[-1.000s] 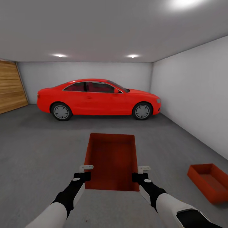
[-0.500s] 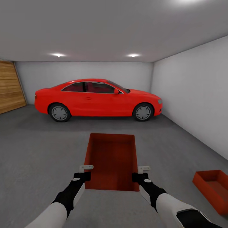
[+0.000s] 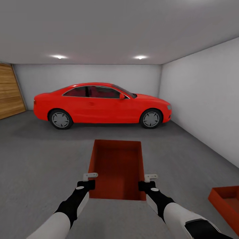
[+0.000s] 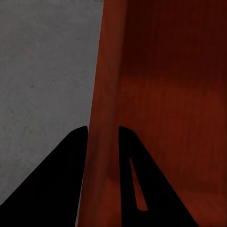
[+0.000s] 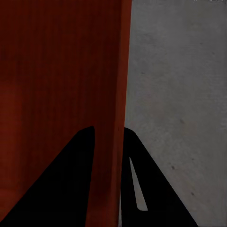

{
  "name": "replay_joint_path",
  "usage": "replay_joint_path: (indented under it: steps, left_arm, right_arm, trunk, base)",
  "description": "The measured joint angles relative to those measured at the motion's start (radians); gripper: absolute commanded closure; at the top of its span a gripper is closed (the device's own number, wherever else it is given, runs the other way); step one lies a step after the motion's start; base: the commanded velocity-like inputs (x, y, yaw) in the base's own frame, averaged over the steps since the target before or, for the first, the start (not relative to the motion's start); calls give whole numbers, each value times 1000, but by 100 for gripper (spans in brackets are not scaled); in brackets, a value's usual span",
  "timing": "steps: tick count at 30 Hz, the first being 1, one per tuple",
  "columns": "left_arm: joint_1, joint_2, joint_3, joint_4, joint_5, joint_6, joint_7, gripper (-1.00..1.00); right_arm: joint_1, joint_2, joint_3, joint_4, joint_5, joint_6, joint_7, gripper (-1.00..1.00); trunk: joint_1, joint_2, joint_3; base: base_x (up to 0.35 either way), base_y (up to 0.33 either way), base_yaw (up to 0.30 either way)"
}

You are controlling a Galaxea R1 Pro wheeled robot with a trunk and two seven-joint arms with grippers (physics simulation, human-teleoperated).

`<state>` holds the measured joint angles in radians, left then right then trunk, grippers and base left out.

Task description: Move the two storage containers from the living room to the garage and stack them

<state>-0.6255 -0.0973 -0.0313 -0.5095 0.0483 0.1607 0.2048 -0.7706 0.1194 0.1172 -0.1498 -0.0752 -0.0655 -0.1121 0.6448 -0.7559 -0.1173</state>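
I hold an orange-red storage container (image 3: 117, 167) out in front of me above the garage's dark grey concrete floor (image 3: 43, 159). My left gripper (image 3: 89, 181) is shut on its left wall (image 4: 101, 142), and my right gripper (image 3: 146, 182) is shut on its right wall (image 5: 118, 142). The thin wall runs between the black fingers (image 4: 71, 161) in each wrist view. The second storage container (image 3: 229, 205) rests on the floor at the lower right, partly cut off by the picture's edge.
A red car (image 3: 101, 105) is parked across the far end of the garage. A wooden panel door (image 3: 10, 91) is at the left, and a pale grey wall (image 3: 202, 109) runs along the right.
The whole view has moved forward: the car, the wooden door and the floor container have slid in the picture. The held container and both grippers keep their places.
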Motion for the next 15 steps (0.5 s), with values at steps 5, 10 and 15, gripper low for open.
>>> replay_joint_path:
  steps: [5,10,15]
  left_arm:
    - [0,0,0,0,0,0,0,100]
    - [0,0,0,0,0,0,0,100]
    - [0,2,-2,1,3,-1,-2,100]
  right_arm:
    - [0,0,0,0,0,0,0,100]
    - [0,0,0,0,0,0,0,100]
    - [0,0,1,0,0,0,0,100]
  trunk:
    - [0,0,0]
    - [0,0,0]
    - [0,0,0]
  base:
    - [322,0,0]
    - [322,0,0]
    - [322,0,0]
